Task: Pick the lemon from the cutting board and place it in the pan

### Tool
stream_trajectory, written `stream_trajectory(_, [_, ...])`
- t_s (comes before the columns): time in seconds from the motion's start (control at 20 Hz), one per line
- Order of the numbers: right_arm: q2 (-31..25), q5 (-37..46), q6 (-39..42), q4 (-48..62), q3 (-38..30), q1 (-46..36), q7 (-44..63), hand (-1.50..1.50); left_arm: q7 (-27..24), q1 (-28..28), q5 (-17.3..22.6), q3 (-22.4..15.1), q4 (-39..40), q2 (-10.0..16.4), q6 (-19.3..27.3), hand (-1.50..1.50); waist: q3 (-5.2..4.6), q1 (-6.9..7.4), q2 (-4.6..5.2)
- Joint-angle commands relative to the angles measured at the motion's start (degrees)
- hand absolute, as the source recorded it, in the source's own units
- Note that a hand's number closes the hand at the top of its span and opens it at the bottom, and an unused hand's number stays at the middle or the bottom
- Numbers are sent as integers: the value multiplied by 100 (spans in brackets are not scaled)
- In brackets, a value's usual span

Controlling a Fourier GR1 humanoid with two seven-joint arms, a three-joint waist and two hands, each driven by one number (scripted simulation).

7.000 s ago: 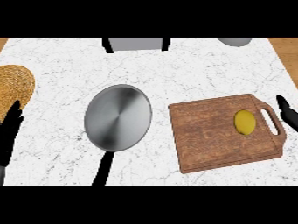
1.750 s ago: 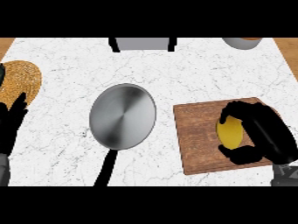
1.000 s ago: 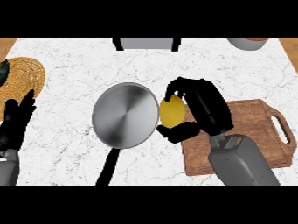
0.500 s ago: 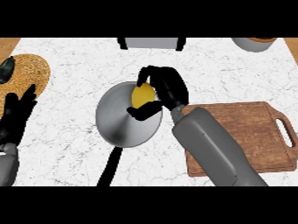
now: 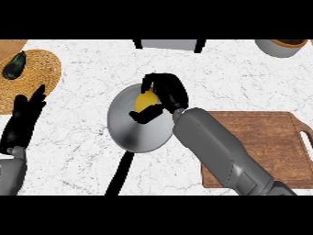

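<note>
Right hand [image 5: 171, 92]: mine, over the pan [image 5: 137, 131], fingers and thumb curled round the lemon [image 5: 146, 100]. Yellow shows between thumb and fingers. Forearm comes in from 5 o'clock, crossing the pan's right rim.

Lemon: inside the pan's outline, toward its 12 o'clock edge, enclosed by my hand. Cannot tell whether it touches the pan's floor.

Pan: grey, round, near the middle of the marble counter [image 5: 84, 69]. Black handle [image 5: 120, 170] runs off toward 6 o'clock.

Cutting board [image 5: 274, 147]: wooden, at 4 o'clock from the pan, nothing on it, handle slot on its 3 o'clock side. My forearm overlaps its left edge.

Left hand [image 5: 23, 121]: resting at 9 o'clock of the view, fingers straight, pointing to 12, holding nothing.

Woven mat [image 5: 33, 80]: at 10 o'clock, a dark vegetable [image 5: 14, 65] lying on it.

Plant pot: at 2 o'clock, cut by the upper edge.
</note>
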Motion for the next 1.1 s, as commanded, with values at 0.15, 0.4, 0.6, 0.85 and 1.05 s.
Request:
stream_trajectory(0.15, [4,-1375,-19,489,345,-92,-301,-150,-73,-371,-83,-131,271,-124,1,0,3,270,96])
stream_trajectory(0.4, [4,-1949,-368,459,719,-4,-567,-150,4,-484,-146,-191,276,-148,17,0,9,382,96])
stream_trajectory(0.6, [4,-2386,-598,393,870,174,-1017,-150,-99,-488,-101,-191,324,-145,-68,0,10,404,102])
stream_trajectory(0.85, [4,-2982,-1153,265,571,230,-1809,-150,-18,-483,-51,-109,251,-103,-59,0,19,386,84])
stream_trajectory(1.05, [4,-3490,-1488,314,500,89,-2027,-150,-100,-285,-82,-131,249,-149,-24,0,11,302,42])
